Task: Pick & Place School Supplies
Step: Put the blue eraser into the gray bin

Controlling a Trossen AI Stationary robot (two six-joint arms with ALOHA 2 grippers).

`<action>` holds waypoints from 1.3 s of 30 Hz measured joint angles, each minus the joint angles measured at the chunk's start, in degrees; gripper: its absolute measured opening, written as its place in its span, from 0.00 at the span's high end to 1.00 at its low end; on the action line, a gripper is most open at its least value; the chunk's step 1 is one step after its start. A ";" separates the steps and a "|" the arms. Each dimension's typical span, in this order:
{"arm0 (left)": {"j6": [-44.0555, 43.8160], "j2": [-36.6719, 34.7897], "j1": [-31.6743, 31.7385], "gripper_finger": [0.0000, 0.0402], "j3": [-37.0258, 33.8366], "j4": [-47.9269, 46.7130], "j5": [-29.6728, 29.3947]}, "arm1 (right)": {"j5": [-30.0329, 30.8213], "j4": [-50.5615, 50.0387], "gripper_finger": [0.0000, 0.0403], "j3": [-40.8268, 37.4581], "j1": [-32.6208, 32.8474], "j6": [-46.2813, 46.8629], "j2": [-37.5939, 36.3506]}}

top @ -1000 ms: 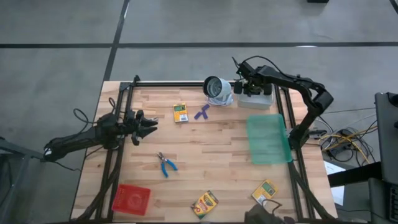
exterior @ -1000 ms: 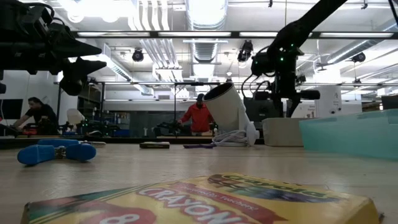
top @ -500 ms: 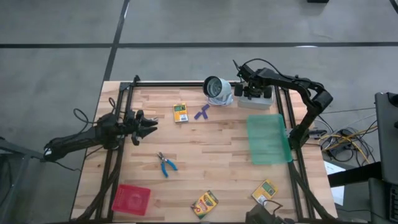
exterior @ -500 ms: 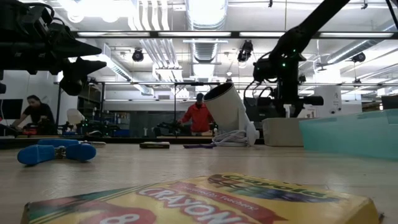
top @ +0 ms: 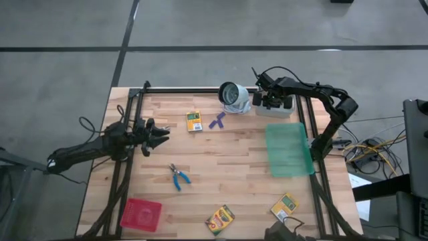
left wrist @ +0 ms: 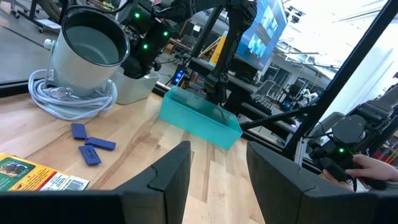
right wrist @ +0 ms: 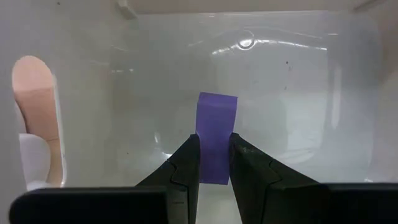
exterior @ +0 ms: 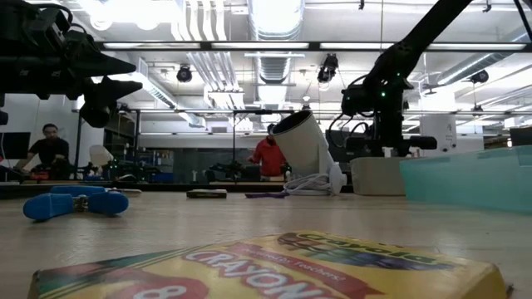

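My right gripper point(top: 270, 100) points down into the white bin point(top: 286, 110) at the table's far right, shut on a purple piece point(right wrist: 216, 115). More purple pieces point(top: 217, 121) lie on the wood beside a crayon box point(top: 194, 121). Two other crayon boxes point(top: 220, 218) point(top: 285, 205) lie near the front edge. The blue-handled tool point(top: 178, 177) rests flat at mid-table. My left gripper point(top: 160, 134) hangs open and level at the table's left, holding nothing. My right gripper pinches the purple piece between its two fingers, on the piece's two long sides at its lower part point(right wrist: 215, 158). The fingers come from above, pointing down into the bin. The piece stands out past the fingertips, lifted above the bin's floor point(right wrist: 298, 93).
A white-grey round object point(top: 233, 96) with a coiled cord lies next to the white bin. A green tray point(top: 289, 148) sits on the right, a red tray point(top: 141, 213) at the front left. A pink shape point(right wrist: 34, 112) shows at the bin's wall. People move in the room beyond.
My right gripper has gone down toward the white bin, still shut on the purple piece.
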 joint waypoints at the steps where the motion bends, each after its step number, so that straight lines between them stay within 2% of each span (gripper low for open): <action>1: -0.02 0.00 -0.01 0.59 0.00 0.02 -0.01 | 0.00 0.06 0.83 0.00 0.00 -0.07 0.00; 6: -0.02 0.00 0.01 0.59 0.00 0.02 -0.02 | 0.04 0.08 0.82 0.00 0.04 -0.16 -0.02; 24: 0.00 0.00 -0.01 0.59 0.00 0.01 -0.01 | 0.59 1.54 0.68 0.00 0.00 -0.21 0.00; 30: -0.02 0.00 -0.01 0.59 0.00 0.00 -0.02 | 0.60 1.51 0.66 0.44 0.01 -0.21 -0.25; 39: -0.01 0.00 0.00 0.59 0.00 0.00 -0.01 | 0.57 1.28 0.66 3.10 0.26 -3.81 -6.09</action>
